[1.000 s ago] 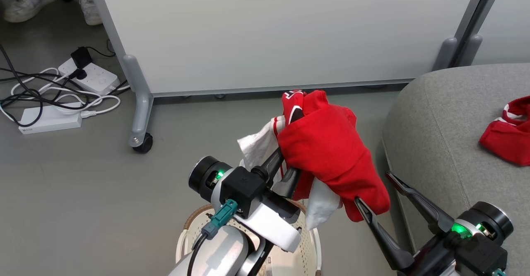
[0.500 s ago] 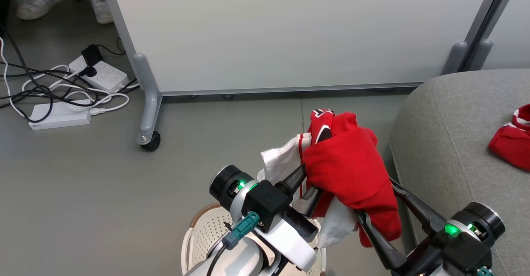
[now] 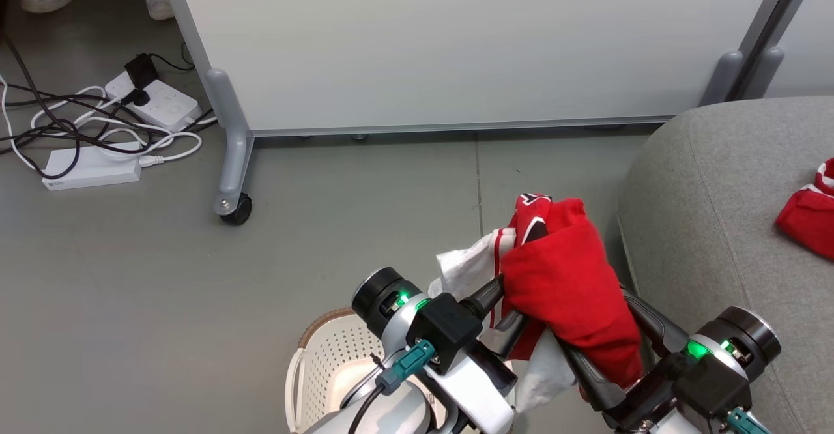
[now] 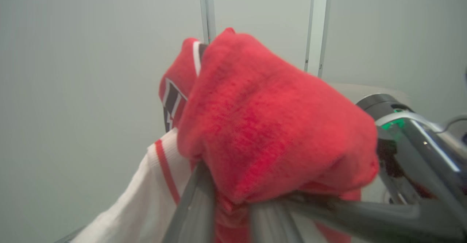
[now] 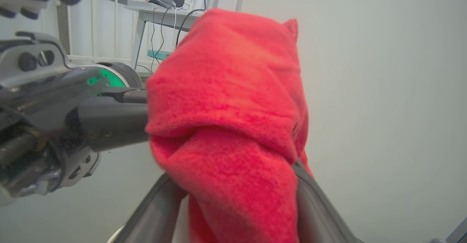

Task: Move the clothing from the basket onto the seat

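Left hand (image 3: 502,307) pinching soft red white-trimmed garment (image 3: 567,284) clear of cream perforated plastic basket (image 3: 326,349); right hand (image 3: 619,346) gaping wide, straddling its droop, likely steadying carry to grey upholstered seat (image 3: 704,225).

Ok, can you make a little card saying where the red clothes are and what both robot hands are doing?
held: red soft-fabric garment with white trim, lifted in the air
left gripper: shut on that garment
right gripper: open, fingers either side of the hanging cloth
basket: cream-white perforated plastic laundry basket, beneath the left arm
seat: large grey fabric sofa seat, another red garment lying on it
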Tool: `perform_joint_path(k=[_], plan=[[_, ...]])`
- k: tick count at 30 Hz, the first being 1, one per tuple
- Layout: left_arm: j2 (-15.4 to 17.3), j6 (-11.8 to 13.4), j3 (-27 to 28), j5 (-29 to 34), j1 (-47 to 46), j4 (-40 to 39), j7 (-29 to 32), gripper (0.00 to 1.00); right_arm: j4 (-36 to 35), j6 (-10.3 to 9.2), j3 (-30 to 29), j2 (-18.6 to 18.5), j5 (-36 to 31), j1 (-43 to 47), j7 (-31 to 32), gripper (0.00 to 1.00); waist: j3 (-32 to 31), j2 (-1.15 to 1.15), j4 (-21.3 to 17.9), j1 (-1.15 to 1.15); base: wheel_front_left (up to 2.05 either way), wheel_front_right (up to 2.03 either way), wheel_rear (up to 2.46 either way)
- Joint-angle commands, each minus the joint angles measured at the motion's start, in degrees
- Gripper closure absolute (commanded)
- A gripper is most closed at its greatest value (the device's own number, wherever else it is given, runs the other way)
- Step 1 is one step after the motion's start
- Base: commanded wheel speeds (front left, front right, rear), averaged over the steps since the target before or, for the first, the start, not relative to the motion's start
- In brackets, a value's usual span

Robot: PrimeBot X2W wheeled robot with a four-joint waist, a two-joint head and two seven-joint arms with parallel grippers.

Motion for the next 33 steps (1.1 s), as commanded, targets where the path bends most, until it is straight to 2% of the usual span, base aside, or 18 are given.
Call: perform_joint_path(k=[1,8,9,10,11,17,27,28,29,31,33], plan=[[0.09,-0.18,-0.56,-0.55,-1.06,0.02,-0.23,1.0,0.55,0.02,0.13,0.22,-0.6,-0.91,-0.01,0.0,0.14,0.0,0.08,0.0,0.0,0.0,0.0],[0.09,-0.12,-2.49,-2.07,-1.78,0.62,-0.23,1.0,2.33,0.02,0.06,1.54,1.44,-0.81,-0.01,0.0,0.28,0.0,0.31,0.0,0.0,0.0,0.0],[0.09,0.04,-2.53,-2.15,-1.85,0.68,-0.23,1.0,2.71,0.02,0.0,1.64,1.87,-0.97,-0.01,0.57,0.26,0.0,0.32,0.0,0.0,0.0,0.0],[0.09,0.18,-2.56,-2.34,-1.93,0.68,-0.24,1.0,2.91,0.02,0.05,1.78,2.11,-1.21,-0.01,0.82,0.25,0.0,0.34,0.0,0.0,0.0,0.0],[0.09,0.28,-2.66,-2.37,-1.91,0.67,-0.24,1.0,3.16,0.02,0.09,1.91,2.19,-1.45,-0.01,1.0,0.26,0.0,0.35,0.0,0.0,0.0,0.0],[0.09,0.55,-2.92,-2.74,-1.91,0.76,-0.11,1.0,3.6,0.02,-0.49,3.2,3.15,-1.66,-0.02,1.0,0.32,0.0,0.54,0.0,0.0,0.0,0.0],[0.14,0.97,-2.05,-2.59,-1.79,0.73,-0.11,1.0,3.42,0.02,-1.15,3.23,3.05,-1.48,-0.02,1.0,0.29,0.0,0.74,0.0,0.0,0.0,0.0],[0.15,1.06,-1.88,-2.52,-1.66,0.74,-0.11,0.97,3.54,0.02,-1.58,3.31,3.14,-1.4,-0.02,1.0,0.29,0.0,0.74,0.0,0.0,0.0,0.0],[0.18,1.14,-1.82,-2.4,-1.47,0.96,-0.1,0.79,3.7,0.02,-2.18,3.43,3.17,-1.31,-0.02,1.0,0.25,0.0,0.75,0.0,0.0,0.0,0.0],[0.19,1.13,-1.77,-2.03,-1.24,1.37,-0.11,0.26,3.97,0.02,-3.35,3.54,3.22,-1.13,-0.02,1.0,0.25,0.0,0.75,0.0,0.0,0.0,0.0],[0.15,1.01,-1.5,-1.58,-1.03,1.55,-0.11,0.0,4.2,0.02,-4.58,3.47,2.87,-1.14,-0.02,1.0,0.28,0.0,0.74,0.0,0.0,0.0,0.0]])
